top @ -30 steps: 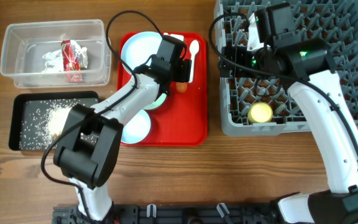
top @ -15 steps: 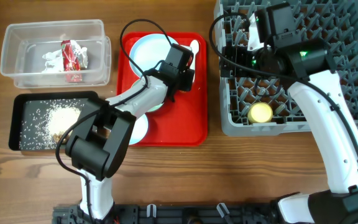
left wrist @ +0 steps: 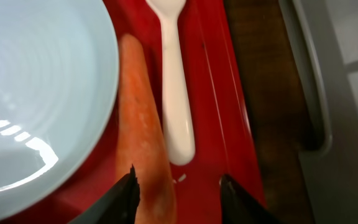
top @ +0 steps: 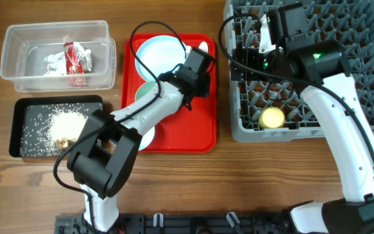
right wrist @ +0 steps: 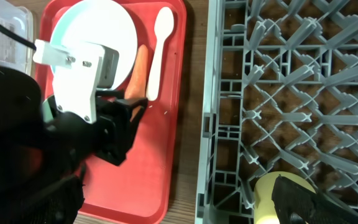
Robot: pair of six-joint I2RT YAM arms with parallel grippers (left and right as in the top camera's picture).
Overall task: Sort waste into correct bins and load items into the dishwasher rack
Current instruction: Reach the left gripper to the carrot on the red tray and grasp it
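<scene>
My left gripper is open low over the red tray. The orange carrot lies between its fingers, against the left one. The white spoon lies right of the carrot and the light blue plate to its left. In the overhead view the left gripper covers the carrot. My right gripper is open and empty above the grey rack, beside the yellow cup. One light blue bowl shows partly under the left arm.
The clear tub at the back left holds white tissue and the red wrapper. The black tray in front of it holds rice. Bare wood lies between the red tray and the rack.
My left gripper has moved right and towards me across the red tray, coming over the carrot beside the spoon. The right arm has not moved.
</scene>
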